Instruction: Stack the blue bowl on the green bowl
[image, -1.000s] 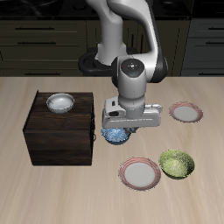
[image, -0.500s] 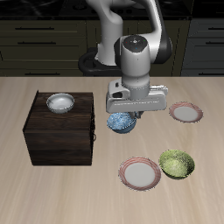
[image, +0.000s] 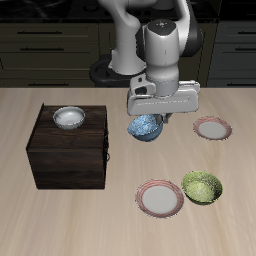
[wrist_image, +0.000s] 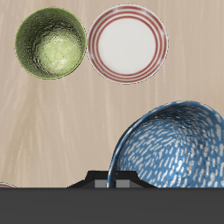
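Note:
My gripper (image: 150, 117) is shut on the rim of the blue bowl (image: 146, 128) and holds it in the air above the table, beside the dark wooden box. The bowl hangs tilted under the fingers. In the wrist view the blue speckled bowl (wrist_image: 171, 149) fills the space just under the gripper. The green bowl (image: 202, 186) sits on the table near the front edge, beside a pink-rimmed plate (image: 160, 197). Both show in the wrist view, the green bowl (wrist_image: 51, 42) and the plate (wrist_image: 128, 43), some way from the held bowl.
A dark wooden box (image: 68, 147) stands on the table with a small white-grey bowl (image: 69, 117) on top. A second pink-rimmed plate (image: 212, 127) lies farther back, beyond the green bowl. Dark cabinets run behind the table.
My gripper has risen with the blue bowl in it, lifting it off the table, and has drifted slightly toward the far pink-rimmed plate.

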